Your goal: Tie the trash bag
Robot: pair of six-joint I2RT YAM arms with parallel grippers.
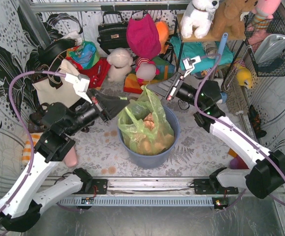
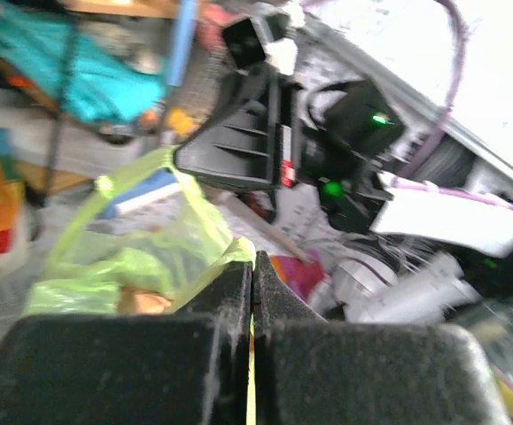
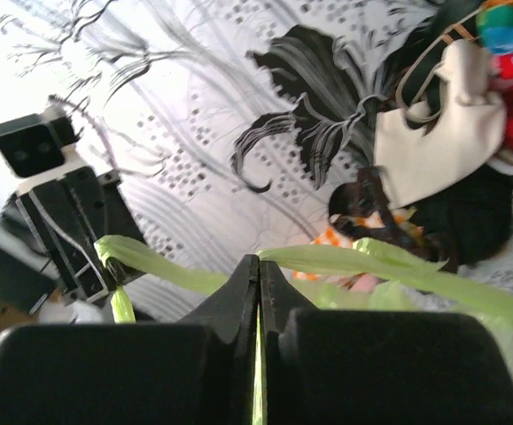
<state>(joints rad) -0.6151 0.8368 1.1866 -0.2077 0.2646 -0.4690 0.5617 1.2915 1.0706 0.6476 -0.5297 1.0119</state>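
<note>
The trash bag (image 1: 147,125), thin light-green plastic with tan crumpled paper inside, sits in the round blue-grey bin (image 1: 174,129) at the table's middle. Its top edges are pulled up to both sides. My left gripper (image 1: 130,100) is at the bag's upper left and my right gripper (image 1: 162,91) at its upper right. In the left wrist view the left gripper (image 2: 254,261) is shut, with a sliver of green plastic between the fingers and the bag (image 2: 132,257) bunched beyond. In the right wrist view the right gripper (image 3: 259,263) is shut on a stretched green strip (image 3: 398,266).
A cream tote bag (image 1: 53,91) stands at the back left, beside a black handbag (image 1: 112,32), plush toys (image 1: 120,64) and folded cloths along the back. A shelf (image 1: 206,37) and a wire basket (image 1: 275,46) are at the right.
</note>
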